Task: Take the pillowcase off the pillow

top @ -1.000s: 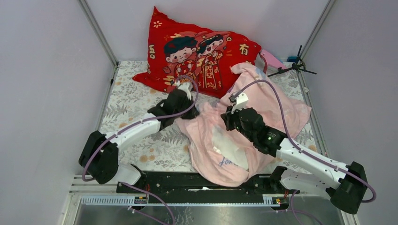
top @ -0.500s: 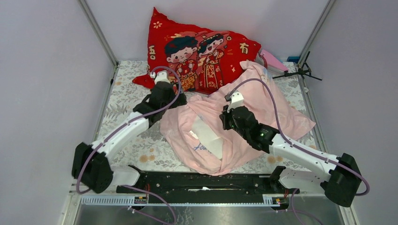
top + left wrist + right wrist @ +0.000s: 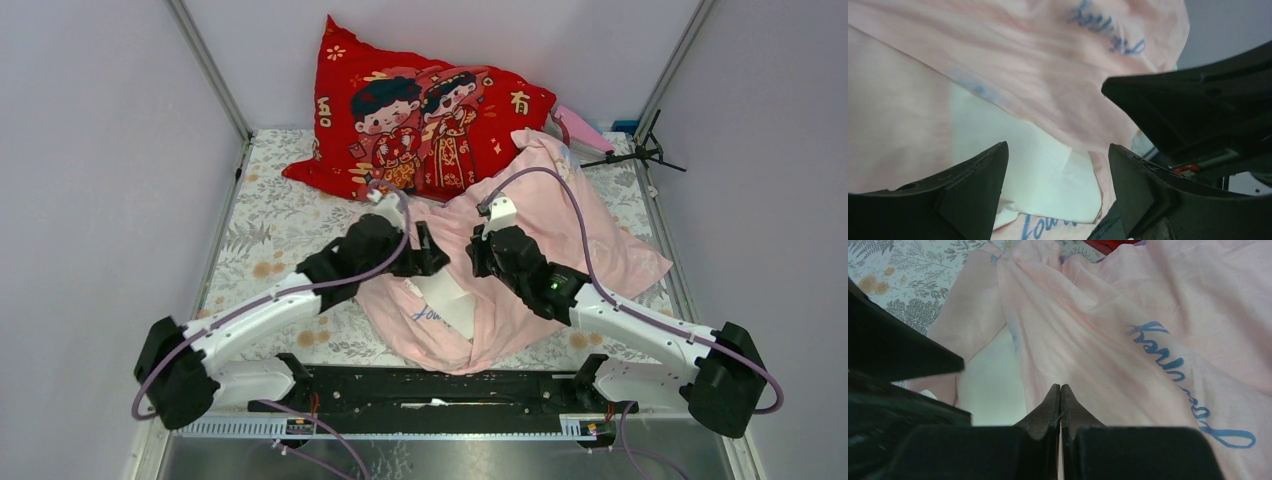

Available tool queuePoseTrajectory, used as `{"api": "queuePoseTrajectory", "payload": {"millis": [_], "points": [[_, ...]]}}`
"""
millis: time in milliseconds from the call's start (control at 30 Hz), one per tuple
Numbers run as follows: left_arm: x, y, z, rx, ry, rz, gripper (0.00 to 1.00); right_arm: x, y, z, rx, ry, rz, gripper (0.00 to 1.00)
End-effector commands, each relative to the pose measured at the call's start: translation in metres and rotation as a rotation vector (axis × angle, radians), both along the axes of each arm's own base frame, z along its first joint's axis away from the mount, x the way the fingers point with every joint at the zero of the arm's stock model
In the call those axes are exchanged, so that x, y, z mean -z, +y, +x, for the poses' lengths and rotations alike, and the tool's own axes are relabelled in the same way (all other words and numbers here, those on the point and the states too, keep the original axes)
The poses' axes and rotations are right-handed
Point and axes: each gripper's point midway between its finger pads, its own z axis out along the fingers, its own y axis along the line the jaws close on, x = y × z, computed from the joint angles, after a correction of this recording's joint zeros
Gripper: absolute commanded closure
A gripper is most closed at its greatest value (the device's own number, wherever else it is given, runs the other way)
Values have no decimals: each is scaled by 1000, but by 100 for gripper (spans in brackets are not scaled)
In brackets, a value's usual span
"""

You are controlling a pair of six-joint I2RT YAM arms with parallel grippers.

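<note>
pillowcase (image 3: 600, 235) cloth lies right under the left gripper (image 3: 428, 252), and its fingers (image 3: 973, 192) stand wide apart with nothing between them. a moment ago these fingers were shut and up by the red cushion (image 3: 420, 110). then they let go, and now the arm has swung back over the pink heap. below the fingers a white patch of the pillowcase shows.

the right gripper (image 3: 1060, 390) has its fingers pressed tight together, above the pink cloth. whether a fold is pinched between them cannot be told. it has hardly moved.

the pillowcase is a loose pink heap on the table (image 3: 280, 220), toward the right, with no pillow inside it. so the job looks done. the left arm seems ready for a new grab, maybe at the pink pillowcase.

blue curly writing (image 3: 1168, 355) runs across the pillowcase. one word starts with something like "lo", but the rest is too loopy to read. the red cushion has yellow chinese signs, too small to read.
</note>
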Motion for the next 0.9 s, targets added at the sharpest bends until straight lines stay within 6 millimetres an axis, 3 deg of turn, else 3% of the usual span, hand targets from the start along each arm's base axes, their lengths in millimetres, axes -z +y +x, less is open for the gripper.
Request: {"api": "queuePoseTrajectory", "payload": {"millis": [0, 133, 167, 233, 300, 433, 567, 667, 767, 867], "points": [[-17, -41, -2, 107, -12, -56, 23, -16, 6, 4, 9, -36, 56, 100], [14, -41, 3, 96, 59, 28, 25, -13, 6, 1, -1, -26, 56, 95], [22, -37, 5, 66, 75, 52, 25, -12, 7, -1, -15, -19, 52, 83], [35, -25, 8, 10, 99, 82, 25, -6, 13, -5, -63, 2, 31, 45], [47, -7, 12, -59, 116, 97, 26, 6, 18, -9, -107, 50, -24, 33], [65, 26, 13, -125, 154, 83, 27, 32, 26, -14, -177, 151, -138, 21], [77, 45, 9, -150, 165, 99, 28, 55, 34, -18, -219, 225, -183, 17], [85, 52, 6, -158, 178, 111, 28, 70, 27, -12, -164, 259, -247, 18], [93, 54, 6, -151, 193, 113, 28, 75, 9, 1, -41, 241, -299, 28], [100, 55, 5, -138, 208, 129, 31, 63, -10, 13, 83, 167, -298, 40]]}}
